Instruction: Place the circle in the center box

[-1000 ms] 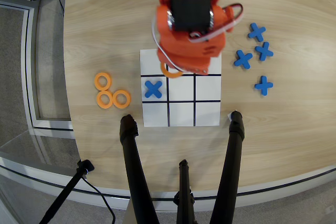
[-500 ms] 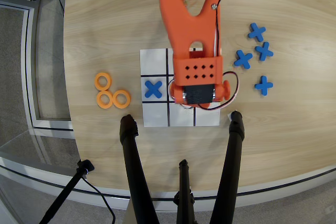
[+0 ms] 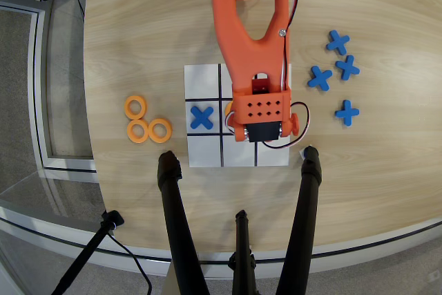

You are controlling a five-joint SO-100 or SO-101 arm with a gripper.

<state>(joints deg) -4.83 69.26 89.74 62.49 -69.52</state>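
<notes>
- The circle (image 3: 228,108) is peeking out as an orange sliver at the arm's left edge, over the center box (image 3: 238,117), right by the claw (image 3: 242,126).
- The claw is sitting hidden under the arm body; it is shut, but hold cannot be told.
- Blue X (image 3: 202,117) is lying in the middle-left cell.

The orange arm (image 3: 252,39) comes down from the top & covers the middle of the white grid sheet (image 3: 204,148). A bit of orange ring (image 3: 228,109) peeks out by the arm's left edge, near the center box. A blue X (image 3: 202,117) sits in the left-middle box. 3 orange rings (image 3: 146,122) lie left of the sheet. 4 blue X's (image 3: 336,74) lie at right.
</notes>
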